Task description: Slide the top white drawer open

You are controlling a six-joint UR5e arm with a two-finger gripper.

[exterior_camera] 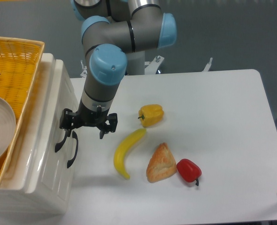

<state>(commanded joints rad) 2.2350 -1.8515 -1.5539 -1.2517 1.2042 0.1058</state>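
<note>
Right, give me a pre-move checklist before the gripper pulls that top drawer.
1. Gripper open: ok, fingers spread.
2. Gripper at the top white drawer handle, not the lower handle: ok.
3. A finger hooked behind the handle: cannot tell, the gripper hides the contact.
4. Drawer shut, front flush: ok.
5. Pull path clear: cannot tell, the banana lies close by on the table.

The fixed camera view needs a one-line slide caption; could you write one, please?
Open gripper at the top white drawer handle, drawer not yet open; banana nearby.
</note>
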